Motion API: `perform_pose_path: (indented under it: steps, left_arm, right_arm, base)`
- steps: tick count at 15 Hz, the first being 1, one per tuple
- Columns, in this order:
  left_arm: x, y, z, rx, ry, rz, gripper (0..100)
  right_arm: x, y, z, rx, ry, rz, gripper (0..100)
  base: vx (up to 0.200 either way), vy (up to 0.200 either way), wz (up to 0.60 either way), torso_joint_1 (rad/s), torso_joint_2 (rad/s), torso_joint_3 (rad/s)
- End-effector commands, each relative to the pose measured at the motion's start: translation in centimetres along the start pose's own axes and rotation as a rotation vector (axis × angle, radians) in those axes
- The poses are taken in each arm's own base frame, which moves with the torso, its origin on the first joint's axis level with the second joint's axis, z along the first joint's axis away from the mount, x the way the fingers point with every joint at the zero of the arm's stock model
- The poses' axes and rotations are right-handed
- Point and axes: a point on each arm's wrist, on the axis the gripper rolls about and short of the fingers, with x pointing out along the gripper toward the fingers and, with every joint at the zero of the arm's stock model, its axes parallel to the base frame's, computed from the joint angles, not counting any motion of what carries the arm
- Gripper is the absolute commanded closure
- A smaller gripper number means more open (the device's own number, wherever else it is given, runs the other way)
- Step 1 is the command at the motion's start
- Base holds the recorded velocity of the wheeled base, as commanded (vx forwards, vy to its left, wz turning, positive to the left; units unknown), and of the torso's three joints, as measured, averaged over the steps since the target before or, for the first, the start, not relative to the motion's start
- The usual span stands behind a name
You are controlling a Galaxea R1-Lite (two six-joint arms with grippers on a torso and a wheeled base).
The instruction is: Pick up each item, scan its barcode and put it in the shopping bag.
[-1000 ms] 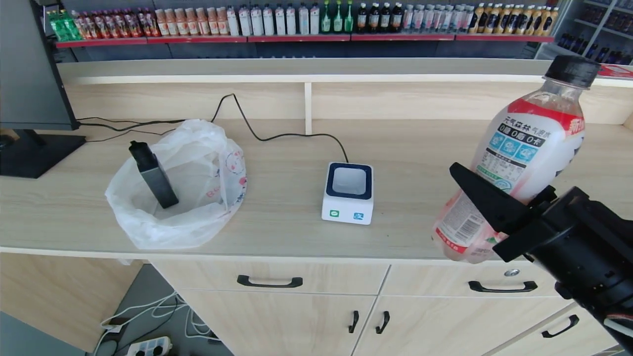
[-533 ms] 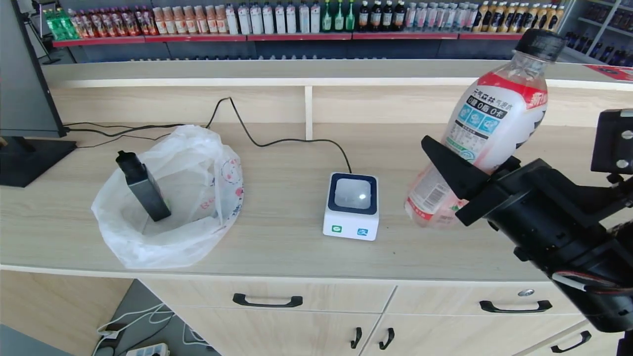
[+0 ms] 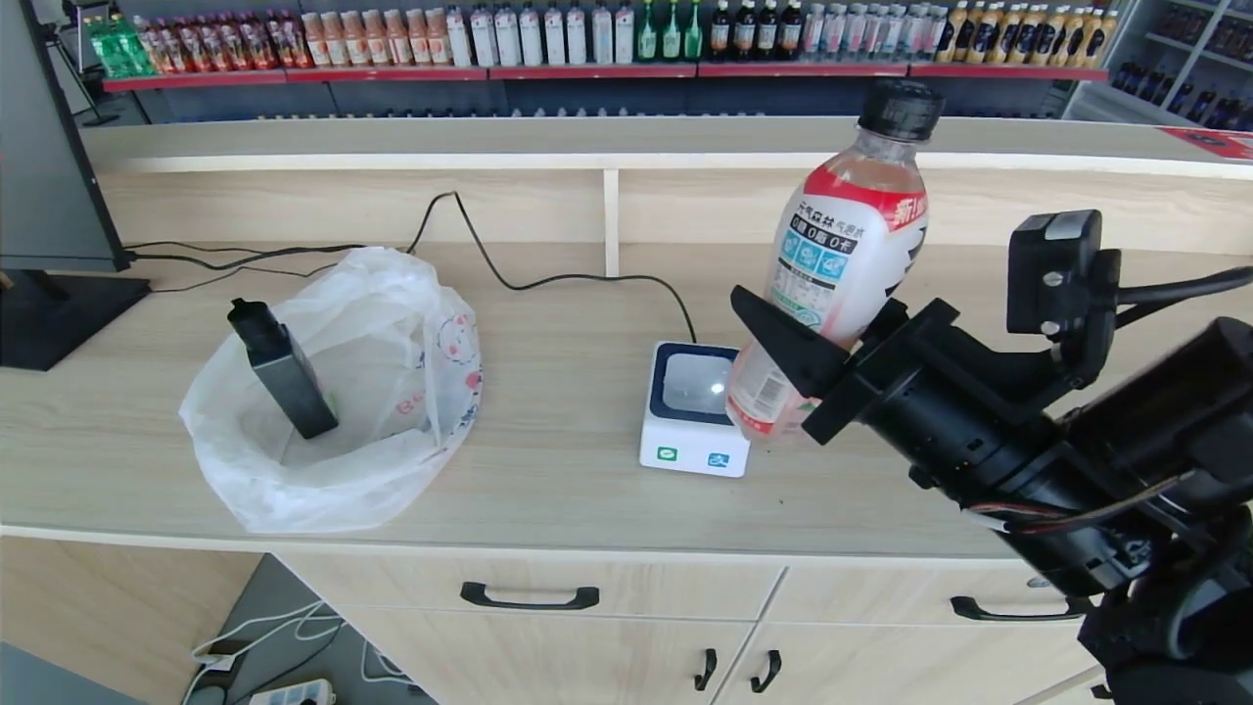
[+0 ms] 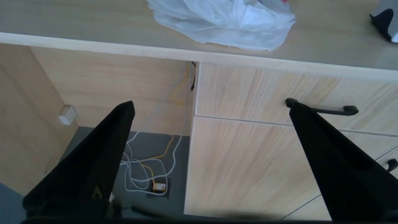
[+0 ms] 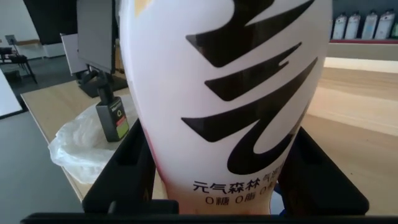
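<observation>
Right end effector (image 3: 798,367) pinches the bottle (image 3: 847,255) by the scanner (image 3: 685,431); a stretch of tabletop (image 3: 558,392) separates scanner from shopping bag (image 3: 392,294) holding a dark box (image 3: 284,372). Left end effector (image 4: 210,109) spread.

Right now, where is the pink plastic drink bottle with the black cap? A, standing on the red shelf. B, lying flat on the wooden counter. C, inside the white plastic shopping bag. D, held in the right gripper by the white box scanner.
D: the right gripper grips the pink plastic drink bottle, with the bottle's lower end beside the white box scanner.
</observation>
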Motion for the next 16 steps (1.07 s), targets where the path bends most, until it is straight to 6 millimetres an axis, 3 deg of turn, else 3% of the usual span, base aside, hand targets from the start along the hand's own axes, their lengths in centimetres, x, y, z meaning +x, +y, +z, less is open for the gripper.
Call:
perform_pose_path:
  steps: [1, 5, 9, 12, 16]
  left_arm:
    - [0.0, 0.0, 0.0, 0.000, 0.003, 0.000, 0]
    - [0.0, 0.0, 0.0, 0.001, 0.000, 0.000, 0]
    - [0.0, 0.0, 0.1, 0.003, -0.008, 0.000, 0]
    - [0.0, 0.0, 0.2, 0.007, -0.014, 0.001, 0]
    - [0.0, 0.0, 0.0, 0.009, 0.003, 0.000, 0]
  right_arm:
    - [1.5, 0.0, -1.0, 0.000, -0.005, 0.038, 100]
    - [4.4, -0.1, -1.8, -0.012, -0.062, 0.111, 100]
    - [4.6, -1.0, -2.4, -0.129, -0.065, 0.194, 100]
    - [5.2, -3.3, -2.9, -0.291, -0.096, 0.283, 100]
    - [5.9, -3.5, -2.7, -0.458, -0.143, 0.273, 100]
  base:
    - [0.000, 0.000, 0.00, 0.000, 0.00, 0.000]
    - [0.000, 0.000, 0.00, 0.000, 0.00, 0.000]
    - [0.000, 0.000, 0.00, 0.000, 0.00, 0.000]
    - [0.000, 0.000, 0.00, 0.000, 0.00, 0.000]
    - [0.000, 0.000, 0.00, 0.000, 0.00, 0.000]
